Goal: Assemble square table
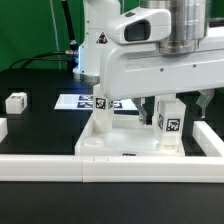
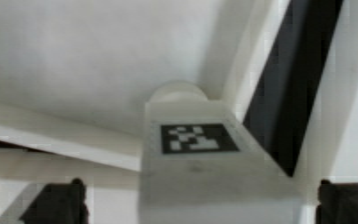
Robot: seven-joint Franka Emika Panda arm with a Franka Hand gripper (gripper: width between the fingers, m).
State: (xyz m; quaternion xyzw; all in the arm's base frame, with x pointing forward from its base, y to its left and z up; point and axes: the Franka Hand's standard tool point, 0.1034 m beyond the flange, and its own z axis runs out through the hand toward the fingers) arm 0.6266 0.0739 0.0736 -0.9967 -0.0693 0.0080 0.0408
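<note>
White plastic is nearly all we see. The big square slab (image 1: 128, 140) lies flat on the black table (image 1: 40, 125), just behind the long low wall (image 1: 50, 166) that crosses the front of the exterior view. Two legs stand upright on the slab. The first leg (image 1: 100, 110) rises at the corner toward the exterior view's left, with its tag facing the camera. The second leg (image 1: 170, 124) stands toward the exterior view's right, also tag outward, and the tool (image 1: 172, 106) hangs directly over it.

From the wrist view we look down along this second leg (image 2: 197, 150). Its tag is in the middle of the picture, with the slab's pale face spreading out behind it. The tool (image 2: 197, 206) straddles the leg, with one black fingertip (image 2: 51, 205) on one side and its twin on the other. We see a clear gap between each fingertip and the leg. The jaws are spread wide, gripping nothing and touching nothing that we can make out.

A loose leg (image 1: 15, 101) sits on the table toward the exterior view's left, well apart from the slab. The marker board (image 1: 70, 100) lies flat behind the slab.
</note>
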